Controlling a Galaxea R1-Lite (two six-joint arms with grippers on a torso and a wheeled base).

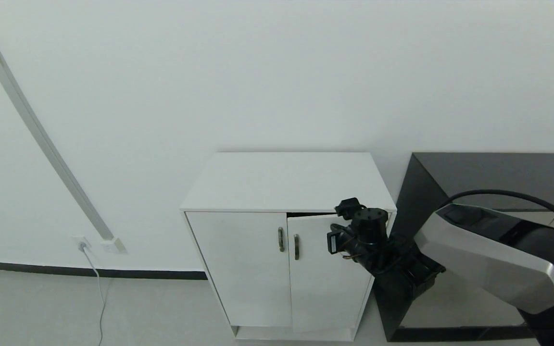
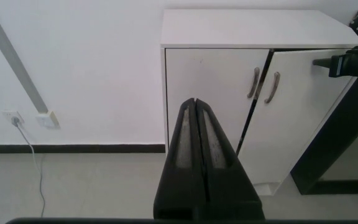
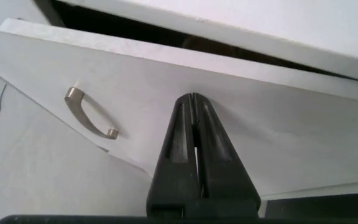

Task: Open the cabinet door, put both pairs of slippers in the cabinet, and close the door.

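closed right tool [image 3: 194, 98] at smooth white door [image 3: 278, 118], curved metal handle [image 3: 91, 117].

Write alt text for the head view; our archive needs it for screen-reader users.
A white two-door cabinet stands against a white wall, its right door slightly ajar, with the right gripper at that door's upper front.

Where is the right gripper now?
The right gripper is on the robot's right, at the upper part of the cabinet's right door, which stands ajar. Its shut fingers point at the door face, between the handle and the hinge edge.
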